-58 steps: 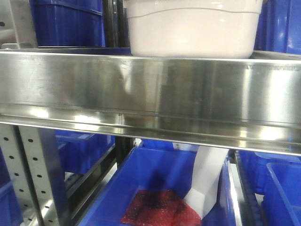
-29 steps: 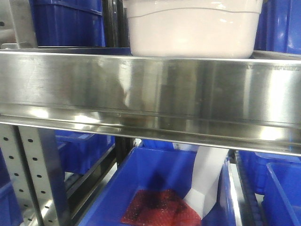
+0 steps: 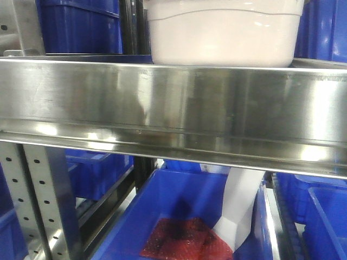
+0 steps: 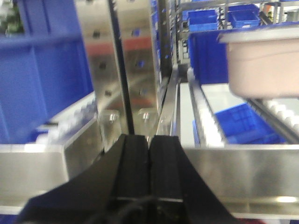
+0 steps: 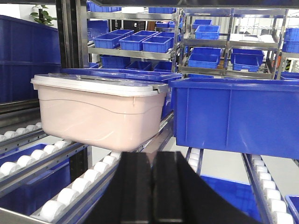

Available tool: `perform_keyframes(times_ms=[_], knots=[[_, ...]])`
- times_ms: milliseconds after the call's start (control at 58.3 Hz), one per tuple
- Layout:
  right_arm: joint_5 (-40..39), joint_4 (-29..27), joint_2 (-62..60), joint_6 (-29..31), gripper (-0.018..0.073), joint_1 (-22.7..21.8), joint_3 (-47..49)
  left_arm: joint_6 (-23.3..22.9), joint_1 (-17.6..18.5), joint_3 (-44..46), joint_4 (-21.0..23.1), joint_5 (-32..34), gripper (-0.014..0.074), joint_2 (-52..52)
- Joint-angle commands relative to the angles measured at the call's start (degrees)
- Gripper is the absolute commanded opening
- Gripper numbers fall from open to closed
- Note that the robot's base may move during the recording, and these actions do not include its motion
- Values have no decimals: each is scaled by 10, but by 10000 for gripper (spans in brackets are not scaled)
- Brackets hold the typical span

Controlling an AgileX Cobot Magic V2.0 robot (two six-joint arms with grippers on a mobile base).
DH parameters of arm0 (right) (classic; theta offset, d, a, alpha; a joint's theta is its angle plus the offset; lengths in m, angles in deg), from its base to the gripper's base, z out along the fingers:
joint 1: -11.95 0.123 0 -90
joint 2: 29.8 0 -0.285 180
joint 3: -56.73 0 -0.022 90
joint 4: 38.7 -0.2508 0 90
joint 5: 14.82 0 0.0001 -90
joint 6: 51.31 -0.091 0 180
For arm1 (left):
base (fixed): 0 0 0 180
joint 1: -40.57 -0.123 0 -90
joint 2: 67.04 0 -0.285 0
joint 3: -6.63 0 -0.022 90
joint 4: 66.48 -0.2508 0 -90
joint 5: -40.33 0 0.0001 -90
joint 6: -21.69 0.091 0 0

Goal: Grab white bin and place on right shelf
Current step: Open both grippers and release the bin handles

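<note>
the white bin (image 5: pixel 100 114) rests on the right shelf (image 3: pixel 173 108) rollers, beside a blue crate (image 5: pixel 236 116). left claw (image 4: pixel 149 161) and right claw (image 5: pixel 153 186): both pressed together, empty.

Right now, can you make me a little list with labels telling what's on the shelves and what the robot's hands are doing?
Big tub: the white bin, lid on, sits on the roller track
Next to it: a blue crate
Front rail: shiny steel shelf below the bin
Underneath: lower blue crate with a red bag inside
Left gripper: shut, empty
Right gripper: shut, empty
</note>
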Motion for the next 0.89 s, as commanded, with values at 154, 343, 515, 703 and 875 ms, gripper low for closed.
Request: perform_keyframes(times_ms=[154,343,515,703,875], knots=[[-52,-4,-7,-1,72,-1,14,-25,-53,-99,-4,77,-118,55],[-52,-4,-7,-1,72,-1,14,-25,-55,-198,-4,163,-118,96],[-51,-4,-7,-1,72,-1,14,-25,-55,-197,-4,134,-118,109],[-50,-4,-7,-1,72,-1,14,-25,-55,-197,-4,133,-118,108],[-50,-4,-7,-1,72,-1,14,-25,-55,-197,-4,133,-118,108]])
